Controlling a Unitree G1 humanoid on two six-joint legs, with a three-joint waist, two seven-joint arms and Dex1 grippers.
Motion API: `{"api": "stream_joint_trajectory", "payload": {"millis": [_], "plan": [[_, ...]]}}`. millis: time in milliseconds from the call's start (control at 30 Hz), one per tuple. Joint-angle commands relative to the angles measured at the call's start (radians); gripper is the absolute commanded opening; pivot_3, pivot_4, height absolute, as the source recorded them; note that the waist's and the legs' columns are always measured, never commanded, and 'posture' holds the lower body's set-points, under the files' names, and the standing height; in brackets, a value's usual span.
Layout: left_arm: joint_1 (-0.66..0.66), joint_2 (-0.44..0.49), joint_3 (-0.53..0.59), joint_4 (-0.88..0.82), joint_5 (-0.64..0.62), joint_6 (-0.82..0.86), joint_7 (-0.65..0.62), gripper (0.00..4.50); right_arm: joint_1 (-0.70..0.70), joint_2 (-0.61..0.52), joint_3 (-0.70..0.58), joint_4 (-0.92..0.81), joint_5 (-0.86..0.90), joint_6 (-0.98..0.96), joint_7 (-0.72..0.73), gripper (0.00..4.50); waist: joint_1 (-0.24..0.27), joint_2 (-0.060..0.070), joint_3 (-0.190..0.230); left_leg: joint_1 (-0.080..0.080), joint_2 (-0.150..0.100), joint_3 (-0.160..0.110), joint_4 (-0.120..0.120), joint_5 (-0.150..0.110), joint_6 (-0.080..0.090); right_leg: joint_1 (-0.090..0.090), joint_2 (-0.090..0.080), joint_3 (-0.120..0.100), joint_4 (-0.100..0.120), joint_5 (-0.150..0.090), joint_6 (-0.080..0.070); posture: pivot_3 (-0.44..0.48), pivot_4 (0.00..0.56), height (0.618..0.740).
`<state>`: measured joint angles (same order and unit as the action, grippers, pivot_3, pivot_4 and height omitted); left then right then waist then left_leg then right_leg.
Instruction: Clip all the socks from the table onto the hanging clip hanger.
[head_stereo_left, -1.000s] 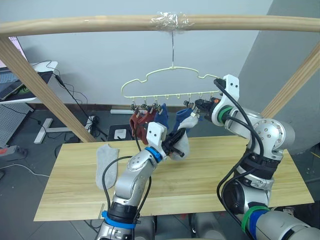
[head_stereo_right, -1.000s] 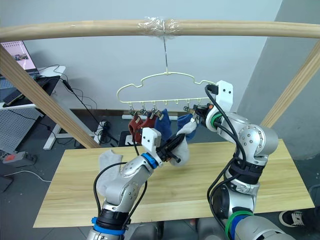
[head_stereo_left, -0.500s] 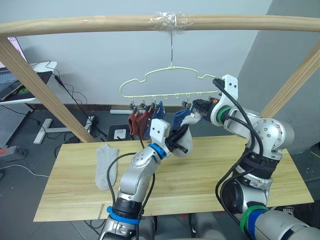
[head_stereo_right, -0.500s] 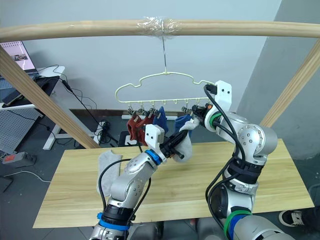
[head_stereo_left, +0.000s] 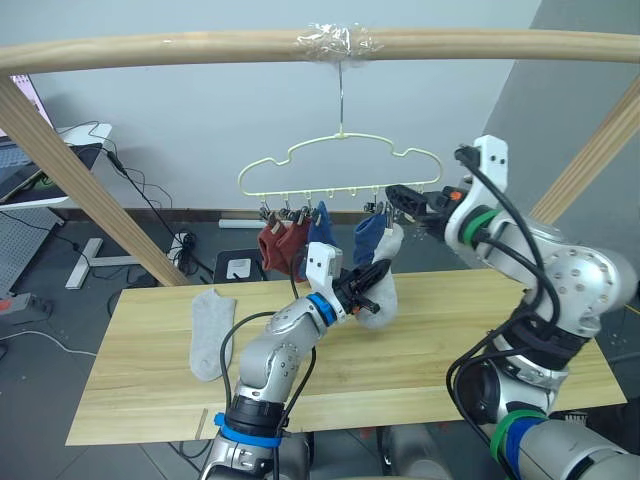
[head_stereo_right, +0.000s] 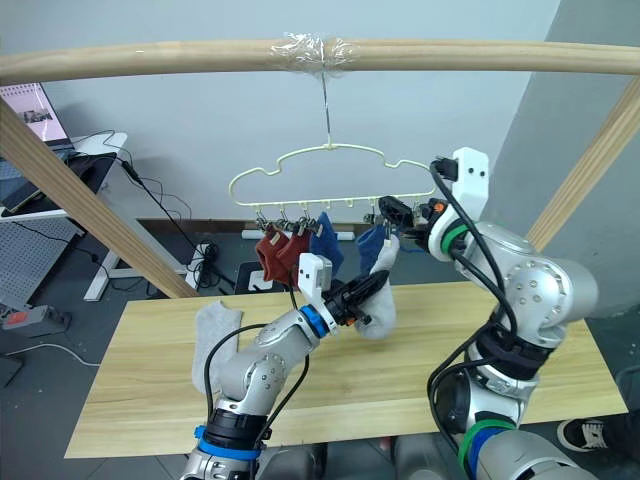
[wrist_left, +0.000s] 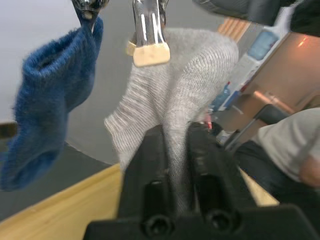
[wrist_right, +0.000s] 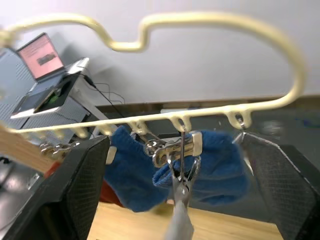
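One light grey sock lies flat on the table, toward its left end and well apart from both arms; it is judged the last item awaiting pickup. Nearest the camera, the plank tabletop shows pale wood with long straight grain.

Above the table's middle, the left gripper is clenched on the second grey sock, its two black fingers pinching the ribbed knit partway down so that the toe sags below as a soft rounded pouch. The left wrist view shows the fabric drawn taut between the fingers and rising to a metal clip with a pale pad, which appears to have taken hold of the cuff; whether the grip is secure cannot be told. This sock is therefore judged at the point of being clipped, not yet released.

Beyond it, the right gripper hovers with its fingers spread, standing to either side of that same clip and closed on nothing, as the right wrist view shows.

Farther back hangs the clip hanger, a thin pale yellow-green wire bent to a cloud outline, its hook reaching up to a taped spot on the round wooden pole. From its row of small shiny clips hang two rust red socks at the left and two blue socks, fuzzy in texture, toward the middle. Four socks thus appear done, one is in hand, one remains.
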<state>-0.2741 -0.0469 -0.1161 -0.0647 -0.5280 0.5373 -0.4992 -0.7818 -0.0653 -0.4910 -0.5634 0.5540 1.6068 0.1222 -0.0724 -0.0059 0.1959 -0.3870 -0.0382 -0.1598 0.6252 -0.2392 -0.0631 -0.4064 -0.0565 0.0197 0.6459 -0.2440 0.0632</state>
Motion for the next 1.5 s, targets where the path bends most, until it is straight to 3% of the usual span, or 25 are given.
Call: {"api": "stream_joint_trajectory", "payload": {"millis": [33, 167, 300, 400, 533, 633, 700, 767, 800, 867, 1500], "plan": [[-0.030, -0.001, -0.008, -0.007, -0.034, 0.013, -0.051, 1.99, 0.064, -0.045, 0.005, -0.086, 0.024, -0.013, 0.034, 4.50, -0.003, 0.000, 0.000, 0.000, 0.000, 0.000, 0.000, 0.000, 0.000, 0.000, 0.000, 0.000, 0.000, 0.000, 0.000, -0.157, 0.158, 0.740], [-0.018, 0.022, 0.005, -0.018, -0.052, 0.048, -0.062, 3.22, 0.192, -0.068, 0.085, -0.107, -0.010, -0.150, 0.027, 4.50, -0.016, 0.000, 0.000, 0.000, 0.000, 0.001, 0.000, 0.000, 0.000, 0.000, 0.000, 0.000, 0.000, 0.000, 0.000, -0.151, 0.155, 0.740], [0.041, 0.103, 0.027, -0.118, -0.081, 0.103, -0.080, 4.45, 0.303, -0.089, 0.210, -0.084, -0.127, -0.441, 0.009, 4.50, -0.031, 0.000, 0.000, 0.001, 0.001, 0.002, 0.000, 0.000, 0.000, 0.000, 0.001, 0.001, 0.001, 0.000, 0.001, -0.130, 0.155, 0.740], [0.095, 0.218, 0.033, -0.224, -0.077, 0.116, -0.112, 4.48, 0.374, -0.138, 0.352, -0.035, -0.228, -0.661, 0.037, 4.50, -0.035, 0.001, 0.000, 0.002, 0.002, 0.002, -0.001, 0.000, 0.000, 0.000, 0.001, 0.001, 0.001, 0.000, 0.001, -0.103, 0.153, 0.740], [0.128, 0.345, 0.047, -0.319, -0.034, 0.113, -0.095, 4.48, 0.402, -0.114, 0.426, 0.047, -0.300, -0.834, 0.012, 4.50, -0.026, 0.000, 0.000, 0.002, 0.001, 0.002, 0.000, 0.000, 0.000, 0.000, 0.001, 0.003, 0.001, 0.000, 0.001, -0.071, 0.152, 0.740], [0.147, 0.405, 0.046, -0.375, 0.093, 0.004, -0.042, 4.50, 0.407, -0.092, 0.474, 0.113, -0.353, -0.937, -0.008, 3.59, -0.012, 0.000, 0.000, 0.002, 0.001, 0.002, 0.000, 0.000, 0.000, 0.000, 0.001, 0.003, 0.001, 0.000, 0.001, -0.057, 0.155, 0.740], [0.167, 0.417, 0.064, -0.407, 0.103, -0.022, -0.033, 4.50, 0.402, -0.073, 0.492, 0.155, -0.382, -0.991, -0.027, 2.91, -0.006, 0.000, 0.000, 0.002, 0.001, 0.002, -0.001, 0.000, 0.000, 0.000, 0.001, 0.004, 0.000, 0.000, 0.001, -0.044, 0.156, 0.740], [0.184, 0.444, 0.070, -0.434, 0.090, -0.037, -0.069, 4.50, 0.394, -0.055, 0.500, 0.191, -0.404, -1.042, -0.043, 2.91, 0.000, 0.000, 0.000, 0.002, 0.001, 0.002, -0.001, 0.000, 0.000, 0.000, 0.001, 0.003, 0.000, 0.000, 0.000, -0.041, 0.156, 0.740], [0.190, 0.459, 0.075, -0.447, 0.066, -0.028, -0.091, 4.50, 0.389, -0.045, 0.500, 0.208, -0.413, -1.064, -0.052, 2.65, 0.003, 0.000, 0.000, 0.002, 0.001, 0.002, -0.002, 0.000, -0.001, -0.001, 0.001, 0.004, 0.000, 0.000, 0.000, -0.036, 0.157, 0.740], [0.220, 0.447, 0.102, -0.470, 0.016, -0.054, -0.113, 4.50, 0.371, -0.023, 0.496, 0.256, -0.432, -1.114, -0.077, 2.38, 0.007, 0.000, 0.000, 0.001, 0.001, 0.002, -0.002, 0.000, -0.001, -0.001, 0.001, 0.004, 0.000, 0.000, 0.000, -0.028, 0.159, 0.740], [0.231, 0.406, 0.119, -0.539, -0.065, -0.128, -0.103, 4.50, 0.239, 0.035, 0.439, 0.524, -0.489, -1.285, -0.173, 2.38, 0.028, 0.000, 0.000, 0.002, 0.001, 0.003, -0.002, 0.000, 0.000, -0.001, 0.001, 0.004, 0.000, 0.003, -0.005, 0.009, 0.165, 0.740]]}}
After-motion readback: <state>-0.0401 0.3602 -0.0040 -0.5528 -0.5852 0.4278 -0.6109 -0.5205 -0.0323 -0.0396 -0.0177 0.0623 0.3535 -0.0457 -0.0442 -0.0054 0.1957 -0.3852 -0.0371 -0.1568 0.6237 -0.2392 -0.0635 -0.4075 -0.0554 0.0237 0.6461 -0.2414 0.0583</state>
